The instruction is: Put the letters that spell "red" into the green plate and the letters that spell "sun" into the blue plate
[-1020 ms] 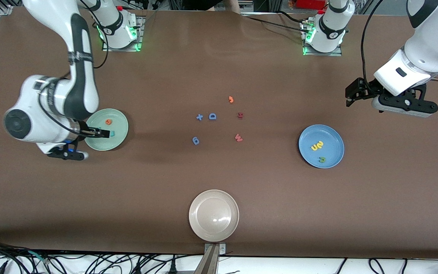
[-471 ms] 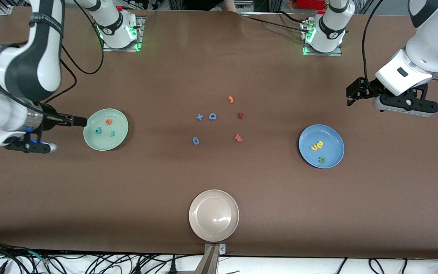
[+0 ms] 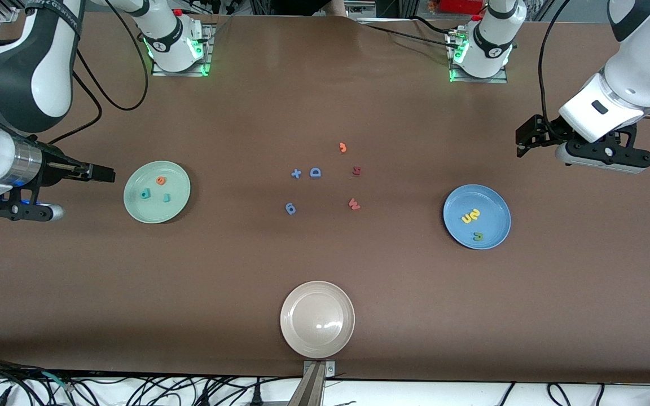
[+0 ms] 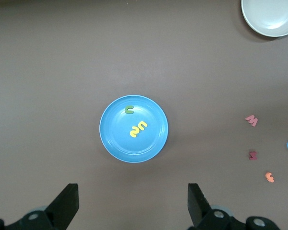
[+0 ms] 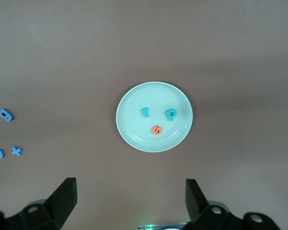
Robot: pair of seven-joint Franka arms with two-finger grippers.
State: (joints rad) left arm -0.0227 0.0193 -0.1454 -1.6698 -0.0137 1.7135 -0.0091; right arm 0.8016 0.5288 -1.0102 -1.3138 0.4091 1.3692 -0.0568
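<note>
The green plate (image 3: 139, 210) (image 5: 134, 139) holds the orange "e" (image 3: 160, 180) (image 5: 156, 130), the teal "d" (image 3: 145, 194) (image 5: 171, 114) and the teal "r" (image 3: 166, 197) (image 5: 145, 112). Two yellow letters (image 3: 470, 215) (image 4: 138, 128) and the olive "u" (image 3: 478, 236) (image 4: 129, 109) lie in the blue plate (image 3: 494, 202) (image 4: 113, 143). My right gripper (image 3: 105, 173) (image 5: 130, 203) hangs open and empty over bare table beside the green plate, at the right arm's end. My left gripper (image 3: 521, 140) (image 4: 133, 206) is open and empty too, raised over bare table beside the blue plate.
A beige plate (image 3: 317, 319) sits near the front edge. Loose letters lie mid-table: a blue cross (image 3: 296, 173), a blue "D" (image 3: 315, 172), another blue letter (image 3: 290, 208), a dark red one (image 3: 356, 170), a red "w" (image 3: 354, 203) and an orange hook (image 3: 343, 148).
My right gripper has pulled back from over the green plate toward the right arm's end of the table, uncovering the teal letters in the plate. The left arm has barely moved.
</note>
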